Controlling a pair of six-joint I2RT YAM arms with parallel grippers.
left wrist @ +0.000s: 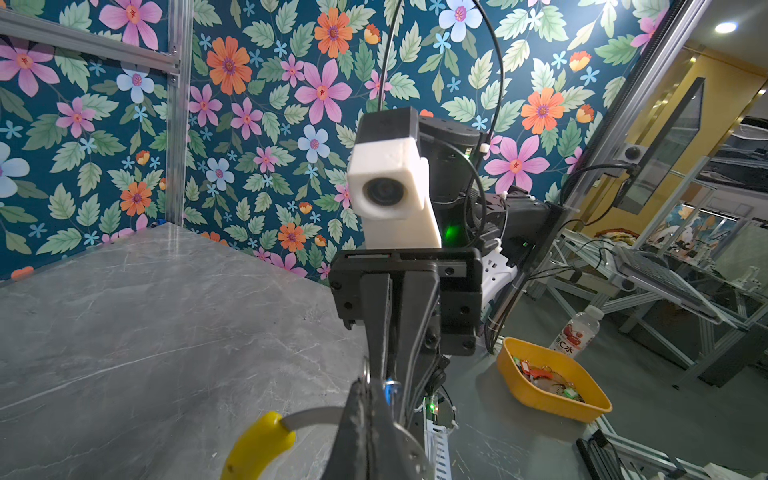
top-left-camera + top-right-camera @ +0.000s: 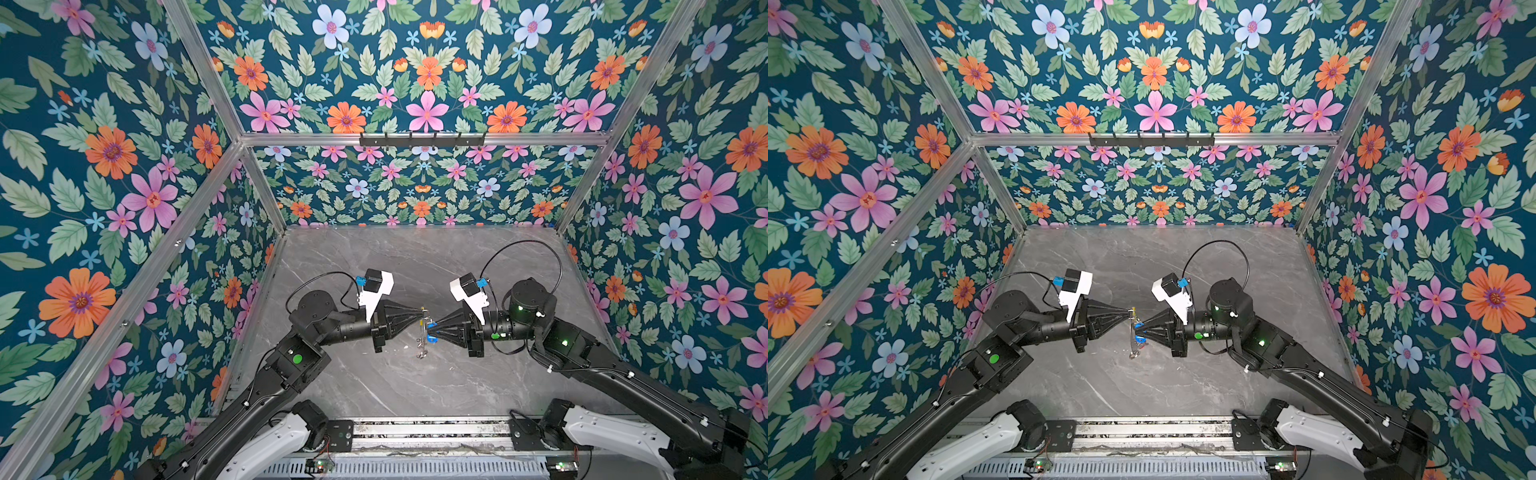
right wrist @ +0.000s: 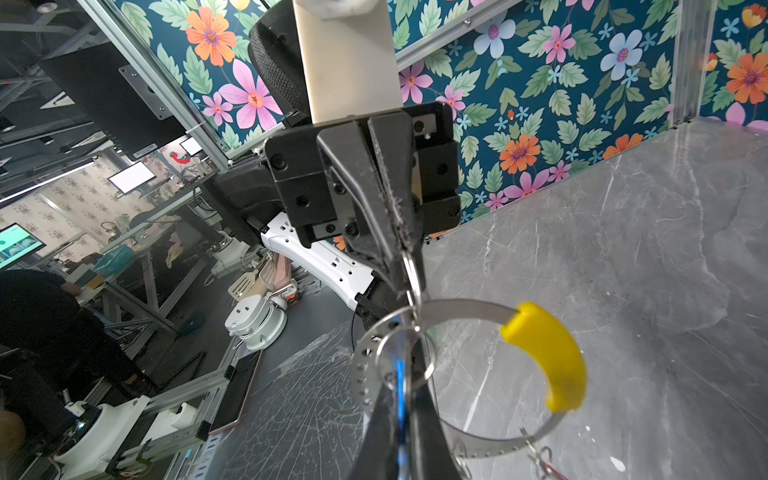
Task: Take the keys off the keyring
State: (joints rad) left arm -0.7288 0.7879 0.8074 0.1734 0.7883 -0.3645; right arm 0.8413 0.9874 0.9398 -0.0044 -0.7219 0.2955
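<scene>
Grey keyring (image 3: 465, 308), yellow arc segment (image 3: 548, 353)

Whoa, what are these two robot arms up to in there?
The two arms hold a keyring between them over the table. The left gripper is clamped at the ring's rim near its yellow segment. The right gripper is shut on the blue-tagged key, which looks not yet off the ring. It seems set to work that key free.

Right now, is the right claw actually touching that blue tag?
Touching. The right wrist view shows the blue tag pinched inside the shut right gripper.
</scene>
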